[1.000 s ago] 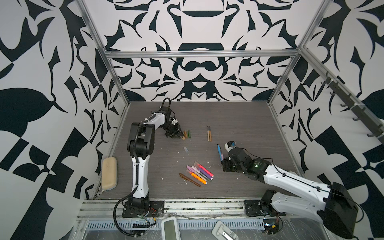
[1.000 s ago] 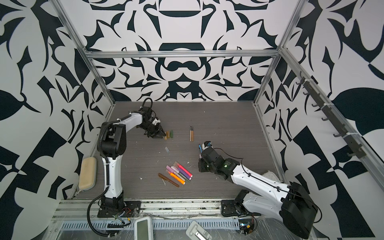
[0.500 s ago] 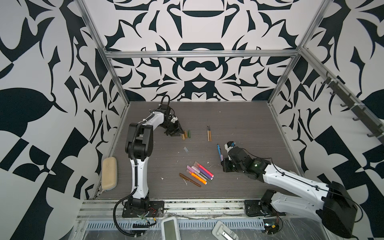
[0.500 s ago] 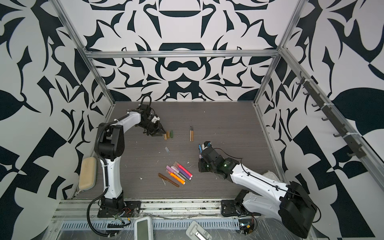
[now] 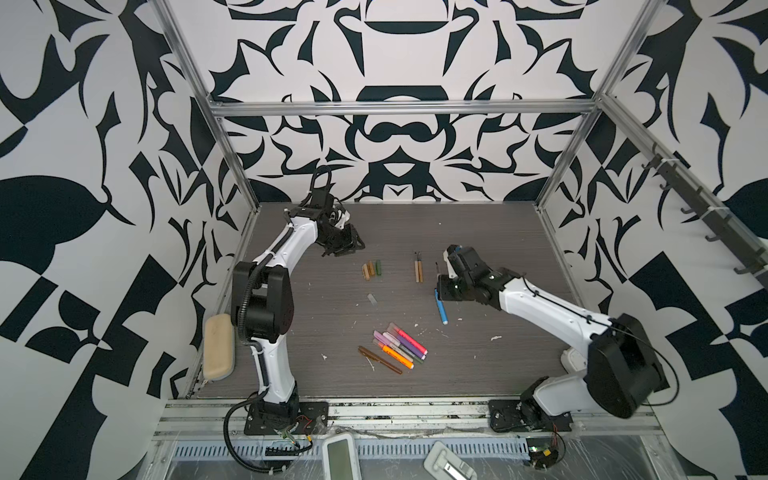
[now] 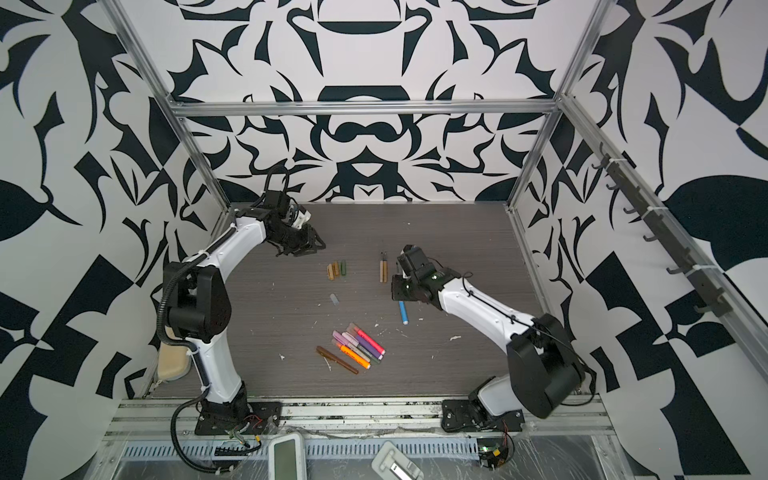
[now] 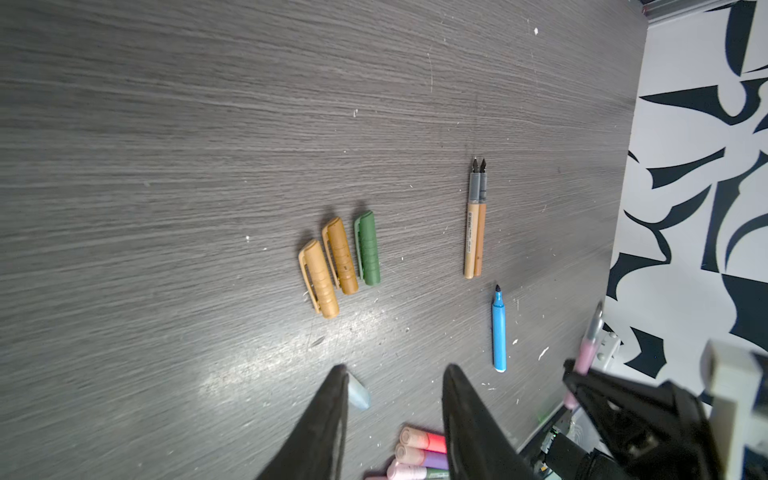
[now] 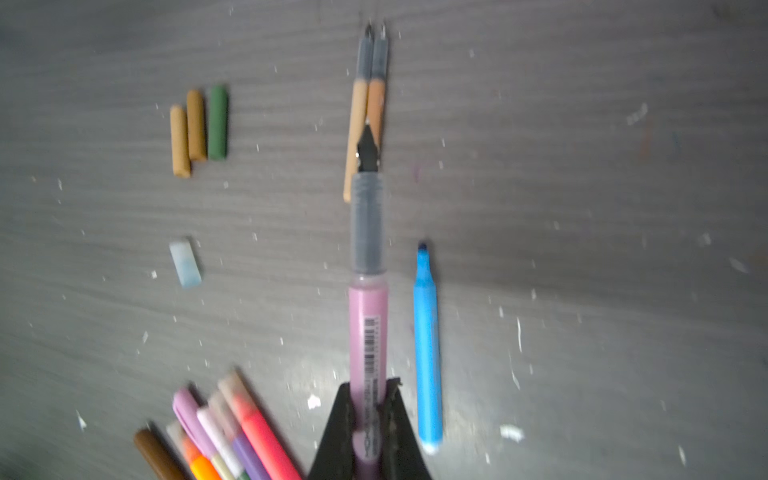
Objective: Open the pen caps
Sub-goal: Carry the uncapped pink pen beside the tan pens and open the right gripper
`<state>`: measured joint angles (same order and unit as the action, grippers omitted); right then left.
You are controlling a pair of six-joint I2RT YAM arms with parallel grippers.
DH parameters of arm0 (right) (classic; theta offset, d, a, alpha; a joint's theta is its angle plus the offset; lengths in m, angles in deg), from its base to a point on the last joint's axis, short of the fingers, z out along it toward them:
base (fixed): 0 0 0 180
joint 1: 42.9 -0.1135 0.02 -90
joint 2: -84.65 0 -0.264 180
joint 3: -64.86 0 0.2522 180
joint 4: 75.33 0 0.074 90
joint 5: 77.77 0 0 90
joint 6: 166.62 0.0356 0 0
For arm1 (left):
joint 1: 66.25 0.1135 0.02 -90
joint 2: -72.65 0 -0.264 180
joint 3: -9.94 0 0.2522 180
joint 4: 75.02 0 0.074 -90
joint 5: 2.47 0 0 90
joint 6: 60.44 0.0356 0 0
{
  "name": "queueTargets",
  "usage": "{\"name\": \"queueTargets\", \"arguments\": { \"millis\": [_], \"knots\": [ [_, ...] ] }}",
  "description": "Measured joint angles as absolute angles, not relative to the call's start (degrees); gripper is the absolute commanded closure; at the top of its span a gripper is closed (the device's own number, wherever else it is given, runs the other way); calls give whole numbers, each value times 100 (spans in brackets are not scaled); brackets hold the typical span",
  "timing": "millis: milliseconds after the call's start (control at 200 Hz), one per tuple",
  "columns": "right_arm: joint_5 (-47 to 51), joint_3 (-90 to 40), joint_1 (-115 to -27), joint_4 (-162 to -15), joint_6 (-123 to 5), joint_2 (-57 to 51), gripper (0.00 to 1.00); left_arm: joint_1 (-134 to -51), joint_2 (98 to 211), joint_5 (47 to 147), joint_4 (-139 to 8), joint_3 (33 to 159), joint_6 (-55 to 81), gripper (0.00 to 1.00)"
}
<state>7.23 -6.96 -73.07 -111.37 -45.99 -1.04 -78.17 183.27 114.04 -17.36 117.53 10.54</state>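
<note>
while the right hand [image 8: 370,382] grips the uncapped pink pen [image 8: 368,324], the left hand [image 7: 395,368] hangs open near the caps [image 7: 340,257]; next, likely lay it down.

Enclosed at the back and both sides by white walls [image 5: 399,62] printed with bold black leaf and scroll shapes. Braced with silver aluminium bars [image 5: 399,107] across the back and down the corners. Floored with a dark grey wood-grain table [image 5: 478,232], dotted with small white flecks [image 5: 495,337], glossy in one patch with soft pale glare [image 7: 291,357]. Fitted along the right wall with a slanting dark rail of hooks [image 5: 702,199]. Edged at the left with a beige oblong pad [image 5: 218,351], at the front with slotted metal rails [image 5: 415,449].
</note>
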Motion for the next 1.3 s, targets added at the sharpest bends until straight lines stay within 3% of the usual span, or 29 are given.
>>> {"name": "queueTargets", "arguments": {
  "millis": [225, 455, 1050, 1305],
  "knots": [
    [-260, -1472, -6673, -10698, -4840, -1448, 100, -7817, 18159, 11347, -1732, 11698, 1054, 59],
    [-564, -2091, -6560, -10510, -5019, -2423, 100, -7817, 17877, 11406, -1780, 11615, 1047, 59],
    [-789, -2309, -6348, -10339, -5030, -3070, 100, -7817, 17875, 11570, -1852, 11591, 988, 59],
    [-995, -2309, -6284, -10274, -5012, -3133, 75, -7815, 17868, 11572, -1865, 11591, 986, 59]
  ]
}}
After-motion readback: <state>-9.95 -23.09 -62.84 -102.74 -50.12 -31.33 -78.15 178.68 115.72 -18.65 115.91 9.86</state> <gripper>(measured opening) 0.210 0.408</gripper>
